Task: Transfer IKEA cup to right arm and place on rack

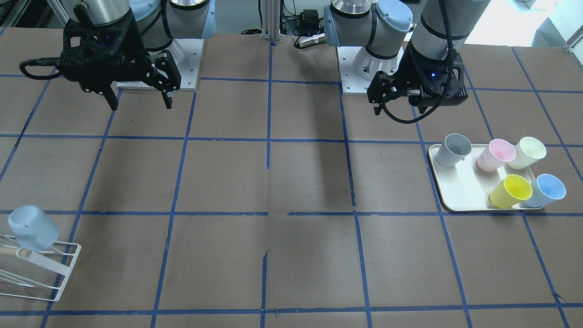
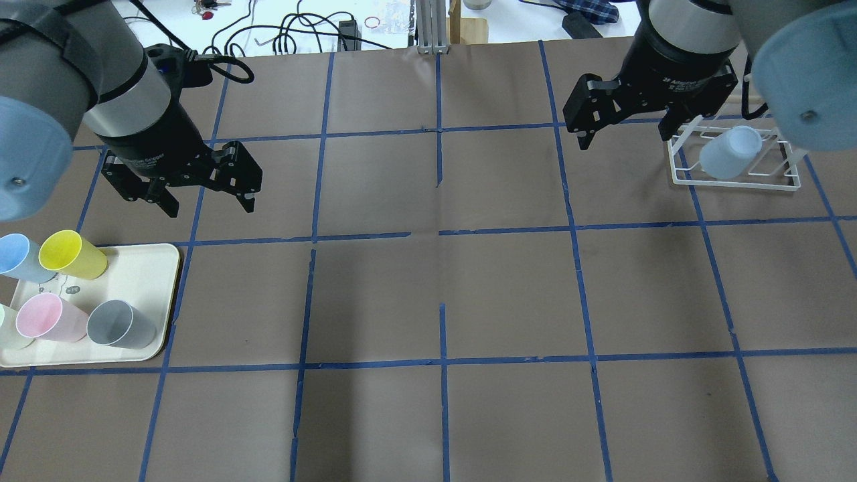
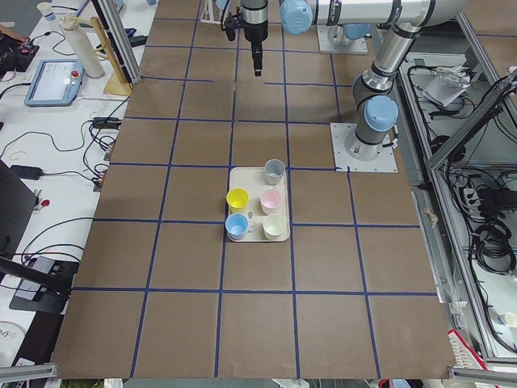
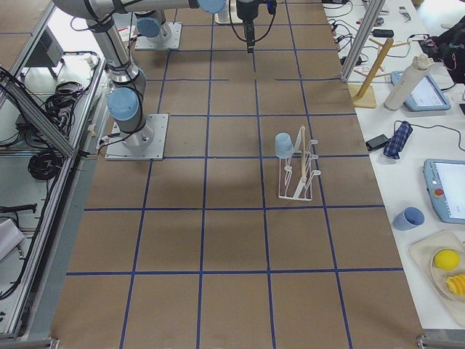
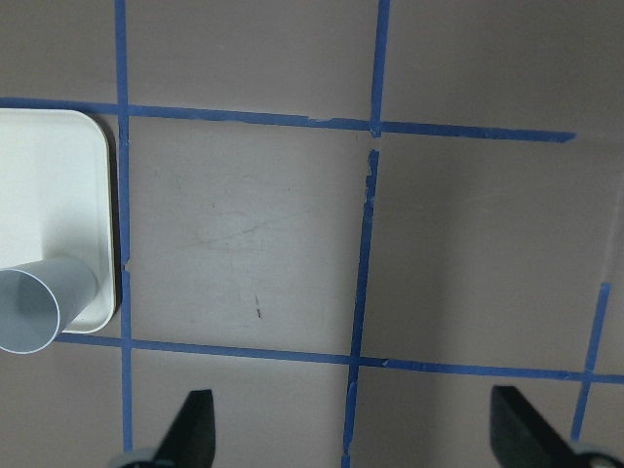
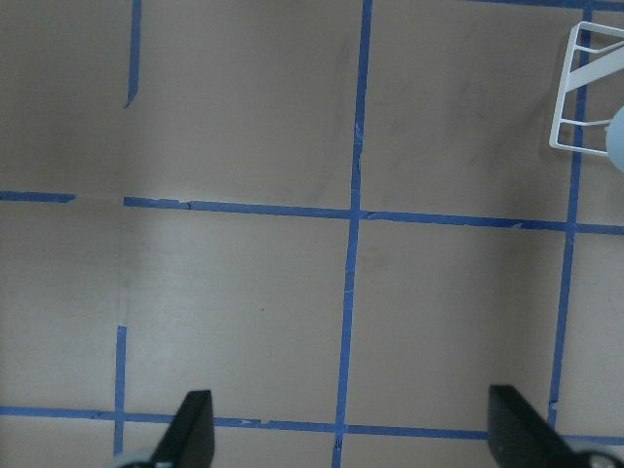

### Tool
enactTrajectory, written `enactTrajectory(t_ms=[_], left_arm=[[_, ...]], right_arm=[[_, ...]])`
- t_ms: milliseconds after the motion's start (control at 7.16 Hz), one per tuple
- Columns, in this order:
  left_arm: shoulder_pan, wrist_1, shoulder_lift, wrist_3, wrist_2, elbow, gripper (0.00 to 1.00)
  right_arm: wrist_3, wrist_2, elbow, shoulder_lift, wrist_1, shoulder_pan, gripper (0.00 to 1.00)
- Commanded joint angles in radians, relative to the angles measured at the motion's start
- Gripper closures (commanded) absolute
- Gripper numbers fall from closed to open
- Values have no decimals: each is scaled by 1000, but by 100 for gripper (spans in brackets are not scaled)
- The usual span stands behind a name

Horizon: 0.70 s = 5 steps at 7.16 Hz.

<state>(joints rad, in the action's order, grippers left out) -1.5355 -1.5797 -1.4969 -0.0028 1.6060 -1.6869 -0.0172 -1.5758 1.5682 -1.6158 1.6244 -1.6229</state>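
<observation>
One pale-blue IKEA cup (image 1: 33,228) sits tilted on a prong of the white wire rack (image 1: 54,273); it also shows in the overhead view (image 2: 730,152) on the rack (image 2: 736,182). A second blue cup (image 1: 549,189) stands on the cream tray (image 1: 460,187). My right gripper (image 1: 141,105) is open and empty, raised above the table beside the rack (image 2: 626,137). My left gripper (image 2: 211,207) is open and empty, raised just beyond the tray's far edge. Both wrist views show spread fingertips (image 5: 195,429) (image 6: 190,434) with only table between them.
The tray (image 2: 161,301) also holds a yellow cup (image 2: 70,254), a pink cup (image 2: 47,316), a grey cup (image 2: 120,325) and a cream cup (image 1: 528,152). The table is brown with a blue tape grid. The rack's corner shows in the right wrist view (image 6: 585,88).
</observation>
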Motion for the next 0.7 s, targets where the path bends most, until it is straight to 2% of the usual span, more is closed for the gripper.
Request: enactTrajectory(t_ms=[0,559], left_arm=[[0,1,1,14,0,0,0],[0,15,-2,12,-1,-4,0]], right_arm=[[5,3,0,-1,3,0,0],[3,3,0,-1,2,0,0]])
